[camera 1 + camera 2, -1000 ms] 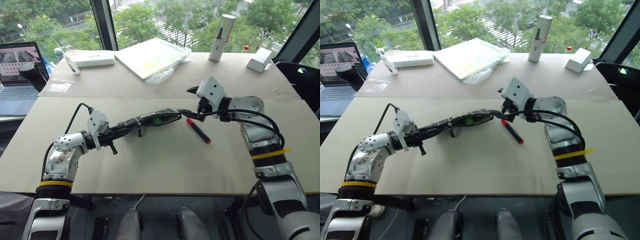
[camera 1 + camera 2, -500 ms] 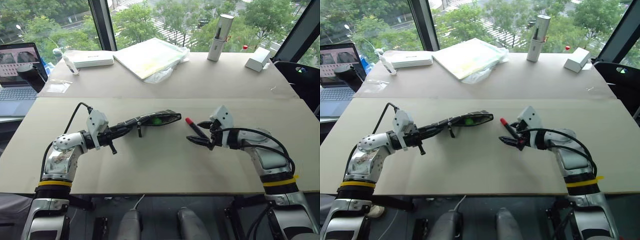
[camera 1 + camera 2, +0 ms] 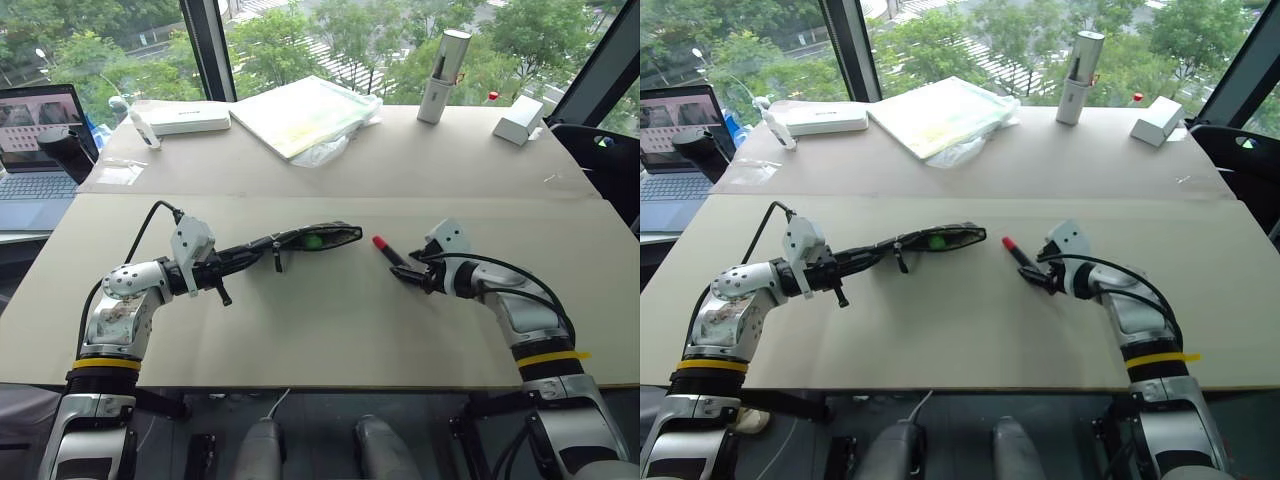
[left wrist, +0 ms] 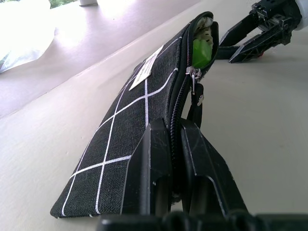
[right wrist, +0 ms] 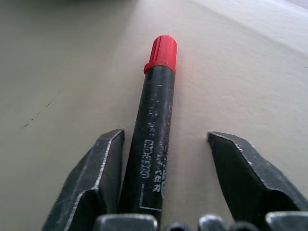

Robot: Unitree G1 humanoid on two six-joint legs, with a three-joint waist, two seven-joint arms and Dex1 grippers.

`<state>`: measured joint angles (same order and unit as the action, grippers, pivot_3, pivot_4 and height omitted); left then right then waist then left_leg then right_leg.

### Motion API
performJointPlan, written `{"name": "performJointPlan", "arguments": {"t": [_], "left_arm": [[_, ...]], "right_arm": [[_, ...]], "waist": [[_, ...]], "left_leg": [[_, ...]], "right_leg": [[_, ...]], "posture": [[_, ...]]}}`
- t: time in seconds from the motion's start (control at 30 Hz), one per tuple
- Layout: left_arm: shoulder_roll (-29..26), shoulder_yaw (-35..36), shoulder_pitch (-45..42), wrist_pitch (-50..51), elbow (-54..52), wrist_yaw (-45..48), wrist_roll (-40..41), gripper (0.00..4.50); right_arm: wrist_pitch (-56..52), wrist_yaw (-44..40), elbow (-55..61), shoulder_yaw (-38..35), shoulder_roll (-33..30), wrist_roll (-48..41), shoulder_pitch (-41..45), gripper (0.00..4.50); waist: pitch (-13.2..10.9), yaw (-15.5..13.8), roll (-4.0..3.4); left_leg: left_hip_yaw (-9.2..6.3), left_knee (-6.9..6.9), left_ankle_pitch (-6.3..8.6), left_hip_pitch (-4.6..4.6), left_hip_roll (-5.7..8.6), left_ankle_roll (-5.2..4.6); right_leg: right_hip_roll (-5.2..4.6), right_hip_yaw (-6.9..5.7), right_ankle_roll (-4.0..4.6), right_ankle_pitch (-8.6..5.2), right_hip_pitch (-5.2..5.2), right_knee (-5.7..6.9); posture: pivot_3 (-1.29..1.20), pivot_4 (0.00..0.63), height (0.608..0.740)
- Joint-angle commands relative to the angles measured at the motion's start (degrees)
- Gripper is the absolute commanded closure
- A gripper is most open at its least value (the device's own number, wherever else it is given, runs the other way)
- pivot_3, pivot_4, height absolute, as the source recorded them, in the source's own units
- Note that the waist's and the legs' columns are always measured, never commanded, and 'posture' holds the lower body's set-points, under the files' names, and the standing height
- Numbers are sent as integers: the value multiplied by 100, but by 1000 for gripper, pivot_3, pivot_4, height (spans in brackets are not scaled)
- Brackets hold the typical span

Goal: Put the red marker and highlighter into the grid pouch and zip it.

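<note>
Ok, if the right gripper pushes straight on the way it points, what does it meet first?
The red marker, already lying between the right gripper's open fingers, one finger beside its barrel. Past its red cap, only bare table shows; depth beyond is unclear.

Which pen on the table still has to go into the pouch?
On the tan table, look right of the grid pouch, between the right hand's open fingers. The red marker lies there: slim, black barrel, red cap, unlike the green highlighter already pouched.

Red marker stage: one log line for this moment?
step: grasp red marker | right hand: open, straddling it | left hand: shut on grid pouch | highlighter: inside | zip: open
</note>
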<state>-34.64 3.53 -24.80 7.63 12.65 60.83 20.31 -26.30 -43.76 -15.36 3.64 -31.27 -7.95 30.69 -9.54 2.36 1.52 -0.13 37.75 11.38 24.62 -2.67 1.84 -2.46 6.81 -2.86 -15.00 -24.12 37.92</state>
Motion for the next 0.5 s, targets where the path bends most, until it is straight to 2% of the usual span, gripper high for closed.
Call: {"name": "performJointPlan", "arguments": {"t": [0.03,0.1,0.13,0.2,0.3,0.5], "left_arm": [[-67,90,-81,-45,-143,-7,16,4500],[-60,85,-90,-49,-127,-5,14,4500],[-56,83,-92,-53,-120,-3,13,4500],[-47,78,-91,-63,-109,2,13,4500],[-34,65,-84,-78,-102,10,8,4500],[-25,57,-79,-106,-64,24,-4,4500]], "right_arm": [[-71,-110,89,-15,-147,19,-131,2890],[-91,-148,132,-24,-157,-19,-129,3672],[-84,-141,151,-34,-166,-19,-116,3908],[-15,-30,151,-123,-155,-10,-22,3940],[138,171,286,-644,-104,-331,316,3940],[-372,-508,1348,-1112,-364,-1320,567,3940]], "waist": [[0,0,0],[0,0,0],[0,2,0],[0,2,0],[-1,3,0],[-1,10,-1]], "left_leg": [[0,0,0,0,0,0],[0,0,0,0,0,0],[0,0,0,0,0,0],[0,0,0,0,0,0],[1,0,0,2,0,0],[1,-1,0,4,-1,0]], "right_leg": [[0,0,0,0,0,0],[0,0,0,0,0,0],[0,0,0,0,-1,0],[0,0,0,0,-1,0],[0,1,0,0,-4,0],[1,3,0,0,-8,1]], "posture": [[0,150,731],[0,150,731],[0,150,731],[0,150,731],[0,150,731],[0,150,731]]}}
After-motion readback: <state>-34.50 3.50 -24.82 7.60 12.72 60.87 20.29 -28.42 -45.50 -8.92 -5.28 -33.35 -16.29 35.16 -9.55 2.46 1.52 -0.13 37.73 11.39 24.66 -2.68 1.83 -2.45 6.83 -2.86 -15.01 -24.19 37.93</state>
